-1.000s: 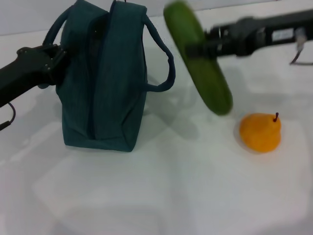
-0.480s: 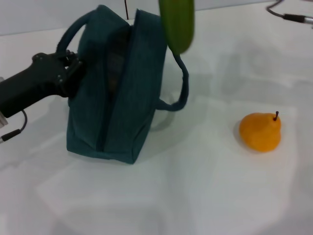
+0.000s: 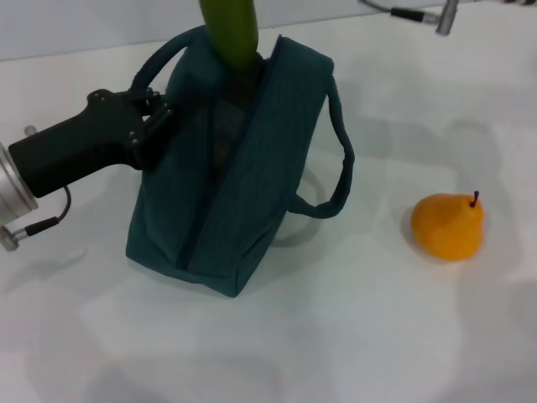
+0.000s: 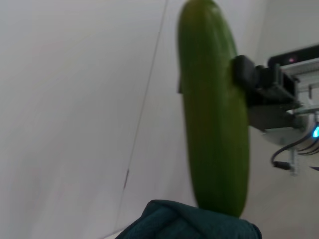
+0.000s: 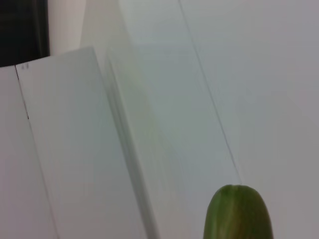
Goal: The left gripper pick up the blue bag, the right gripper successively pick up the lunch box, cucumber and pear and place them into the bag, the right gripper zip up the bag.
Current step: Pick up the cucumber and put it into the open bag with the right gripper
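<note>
The blue bag [image 3: 243, 193] stands tilted on the white table, its top open and its handles spread to either side. My left gripper [image 3: 158, 126] is shut on the bag's upper left edge. The dark green cucumber [image 3: 228, 29] hangs upright over the opening, with its lower end at the bag's mouth. In the left wrist view the right gripper [image 4: 232, 82] is shut on the cucumber [image 4: 214, 114] above the bag's fabric [image 4: 189, 221]. Only the cucumber's tip [image 5: 238, 211] shows in the right wrist view. The orange-yellow pear [image 3: 447, 227] lies on the table to the right. The lunch box is out of view.
A cable with a metal plug [image 3: 419, 14] on my right arm shows above the table's far right. The white table [image 3: 352, 336] stretches in front of the bag and around the pear. A pale wall shows behind it.
The cucumber has moved left from over the table and now hangs upright over the bag's opening. The left arm has shifted the bag to the right and tilted it. The pear stays put.
</note>
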`<move>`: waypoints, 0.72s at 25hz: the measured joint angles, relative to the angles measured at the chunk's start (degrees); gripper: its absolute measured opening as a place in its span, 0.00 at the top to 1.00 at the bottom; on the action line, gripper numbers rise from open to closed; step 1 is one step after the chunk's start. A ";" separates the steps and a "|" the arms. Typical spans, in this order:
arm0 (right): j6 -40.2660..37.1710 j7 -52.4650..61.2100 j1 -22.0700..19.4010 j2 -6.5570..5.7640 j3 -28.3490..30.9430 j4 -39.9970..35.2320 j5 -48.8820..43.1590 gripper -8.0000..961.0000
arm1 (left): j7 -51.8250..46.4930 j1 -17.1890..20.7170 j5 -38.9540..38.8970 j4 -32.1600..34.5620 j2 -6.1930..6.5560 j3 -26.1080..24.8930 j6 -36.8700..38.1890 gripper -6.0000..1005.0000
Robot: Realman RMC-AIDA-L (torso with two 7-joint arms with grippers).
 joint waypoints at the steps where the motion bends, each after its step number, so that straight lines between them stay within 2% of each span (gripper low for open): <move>1: 0.10 -0.89 0.24 0.03 -0.52 0.88 0.08 0.28 | 0.00 -0.26 0.00 -0.03 0.00 0.17 -0.17 0.94; 8: 1.32 -5.28 -0.41 0.38 -6.28 4.18 2.38 0.27 | 0.00 -0.56 -0.22 -0.07 0.15 0.07 -0.53 0.94; 12: 1.07 -9.03 -2.50 0.35 -9.75 4.01 6.86 0.26 | 0.04 -0.68 -0.20 -0.07 0.26 -0.10 -1.12 0.94; 18: 0.54 -14.34 -6.21 0.47 -13.85 4.07 8.40 0.25 | 0.78 -0.76 -0.17 -0.07 0.37 -0.17 -1.53 0.94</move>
